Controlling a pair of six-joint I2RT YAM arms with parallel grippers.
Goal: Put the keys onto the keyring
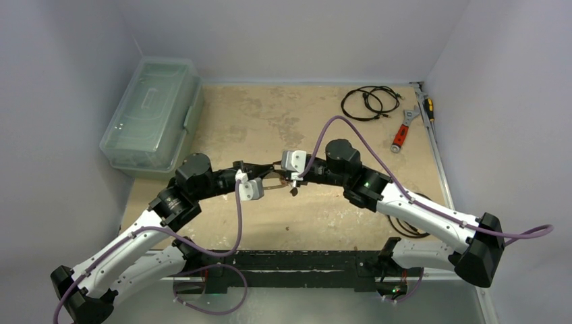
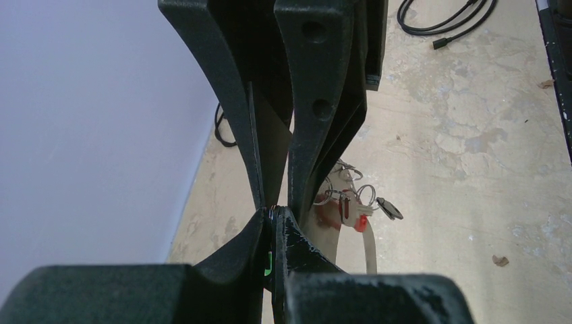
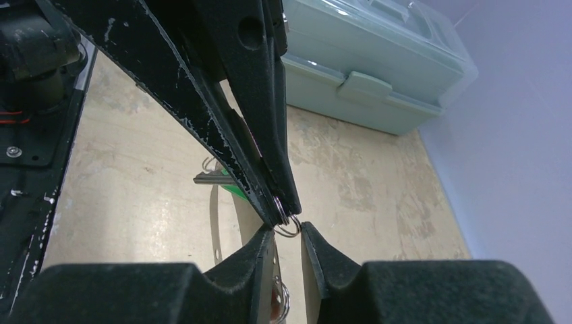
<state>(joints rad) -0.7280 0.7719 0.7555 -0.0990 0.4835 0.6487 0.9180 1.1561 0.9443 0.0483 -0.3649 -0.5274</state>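
My left fingers are closed, pinching a small split ring at their tips. My right fingers stand narrowly apart, one on either side of that ring, not clamped. The keyring hangs between my two arms at the centre of the overhead frame, above the surface. The red-tagged key and black-tagged key dangle together right of centre in the left wrist frame. The green tag shows behind my left fingers.

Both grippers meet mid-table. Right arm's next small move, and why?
Probably close the right gripper on the small split ring. The ring sticks out from the tips of the shut left gripper, in the gap between the right fingertips, which stand apart.
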